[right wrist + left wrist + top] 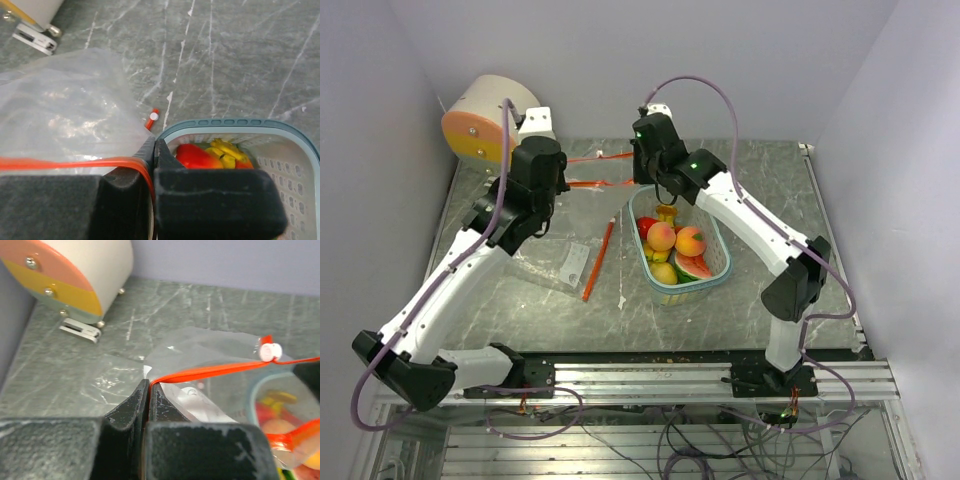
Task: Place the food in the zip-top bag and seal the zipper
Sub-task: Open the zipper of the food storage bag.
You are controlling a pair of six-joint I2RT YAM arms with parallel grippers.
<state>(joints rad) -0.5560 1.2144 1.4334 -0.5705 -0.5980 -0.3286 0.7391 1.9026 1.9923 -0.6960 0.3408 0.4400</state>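
1. A grey, white-veined marbled desk (650, 325).
2. A pale blue latticed basket (235, 122), standing right of the desk's middle.
3. A cream drum with a pink-and-orange face (485, 120), at the back left corner.

Clear bag (65, 110) with orange-red zipper (210, 371), pale blue latticed basket (240, 124), grey table (240, 50) (white-veined), yellow banana (227, 149)

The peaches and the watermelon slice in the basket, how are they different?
The peaches are round like balls, while the watermelon slice is a wedge. The peaches are orange-pink, but the watermelon slice is red with a green rind along its edge. Both are shiny toy fruits lying together in the pale blue basket.
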